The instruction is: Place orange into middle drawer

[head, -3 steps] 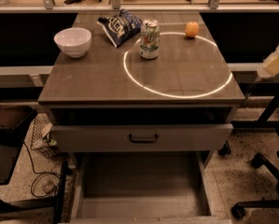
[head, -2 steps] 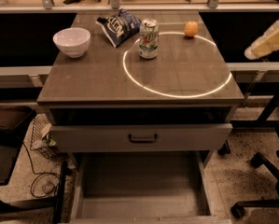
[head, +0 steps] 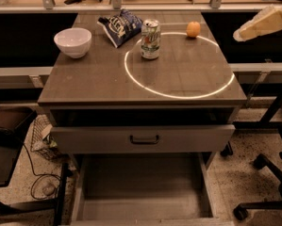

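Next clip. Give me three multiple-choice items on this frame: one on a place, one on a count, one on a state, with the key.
1. Where does the orange lie?
A. on the floor
B. on the cabinet top, right of the soda can
C. under a chair

2. How many things are on the cabinet top?
A. two
B. four
C. six

3. The middle drawer is:
A. pulled out, with nothing on its visible floor
B. pushed shut
C. pulled out, holding the orange

Key:
1 B: the orange sits near the top's far edge, apart from the soda can.
2 B: white bowl, chip bag, soda can, orange.
3 A: only plain grey floor shows in it. The pincer hangs in the air off the top's right side, not touching the orange.
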You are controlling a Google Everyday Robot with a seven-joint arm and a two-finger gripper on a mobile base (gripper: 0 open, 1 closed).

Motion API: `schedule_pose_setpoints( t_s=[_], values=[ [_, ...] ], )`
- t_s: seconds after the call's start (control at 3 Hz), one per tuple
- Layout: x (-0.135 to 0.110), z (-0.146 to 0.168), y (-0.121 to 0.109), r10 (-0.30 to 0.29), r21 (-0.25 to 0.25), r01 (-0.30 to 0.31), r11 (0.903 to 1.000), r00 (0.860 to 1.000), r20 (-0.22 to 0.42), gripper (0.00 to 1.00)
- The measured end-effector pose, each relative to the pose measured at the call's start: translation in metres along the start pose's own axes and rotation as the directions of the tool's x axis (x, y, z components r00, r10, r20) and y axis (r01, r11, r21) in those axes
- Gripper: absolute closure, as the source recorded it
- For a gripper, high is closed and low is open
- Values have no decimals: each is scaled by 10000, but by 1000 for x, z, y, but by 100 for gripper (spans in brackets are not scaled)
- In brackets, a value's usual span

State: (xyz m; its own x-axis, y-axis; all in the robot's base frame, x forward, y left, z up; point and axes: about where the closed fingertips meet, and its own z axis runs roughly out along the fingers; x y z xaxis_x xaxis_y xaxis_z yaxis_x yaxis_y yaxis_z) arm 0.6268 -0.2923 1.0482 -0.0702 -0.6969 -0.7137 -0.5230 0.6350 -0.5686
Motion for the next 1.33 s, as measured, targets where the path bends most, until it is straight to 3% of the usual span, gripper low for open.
schedule_pose_setpoints(
  t_s=[0.33, 0.67, 1.0, 1.33],
  values=[
    [6, 30, -5, 357, 255, -358, 9990, 9993, 67, 0],
    [22, 103, -23, 1193, 715, -1212, 9900, 9924, 305, 0],
    [41, 161, -37, 1877, 1112, -1906, 9754, 9816, 360, 0],
    [55, 193, -43, 2438, 1390, -2476, 9588, 9688, 436, 0]
  ],
)
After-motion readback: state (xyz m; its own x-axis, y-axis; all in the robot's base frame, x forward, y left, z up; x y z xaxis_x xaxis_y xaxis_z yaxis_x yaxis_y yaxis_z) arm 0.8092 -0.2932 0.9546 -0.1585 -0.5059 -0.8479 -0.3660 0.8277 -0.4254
